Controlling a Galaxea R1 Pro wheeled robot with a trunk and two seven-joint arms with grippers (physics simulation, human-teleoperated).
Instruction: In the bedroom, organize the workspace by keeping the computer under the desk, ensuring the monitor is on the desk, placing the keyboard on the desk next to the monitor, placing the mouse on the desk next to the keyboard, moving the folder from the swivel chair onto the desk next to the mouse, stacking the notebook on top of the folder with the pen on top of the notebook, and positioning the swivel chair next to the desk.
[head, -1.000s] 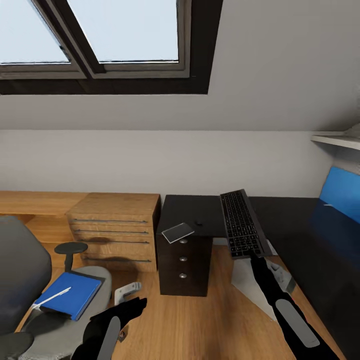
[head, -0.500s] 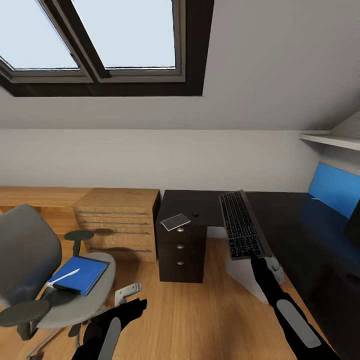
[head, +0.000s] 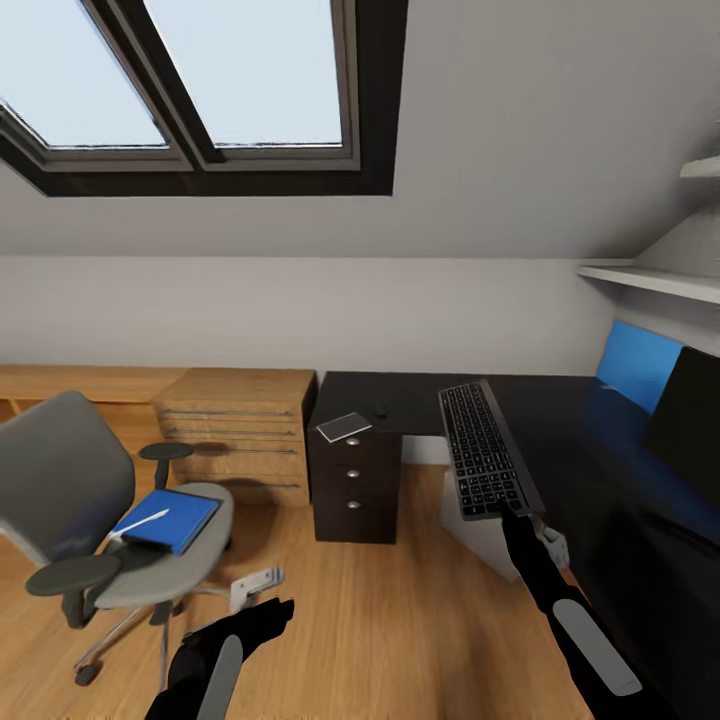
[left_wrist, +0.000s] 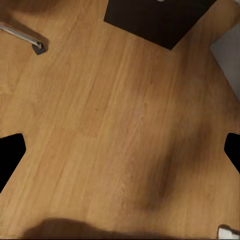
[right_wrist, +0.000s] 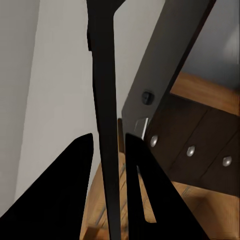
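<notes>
Right gripper (head: 508, 512) clamped on keyboard (head: 485, 447) edge, held above desk (head: 560, 420); left gripper (head: 262, 618) spread open over floor (head: 400, 620).

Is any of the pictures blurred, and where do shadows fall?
Head view: sharp; the swivel chair casts a soft shadow on the floor. Left wrist view: slightly soft, with a dark shadow patch on the wood floor. Right wrist view: the keyboard edge and fingers are black silhouettes.
</notes>
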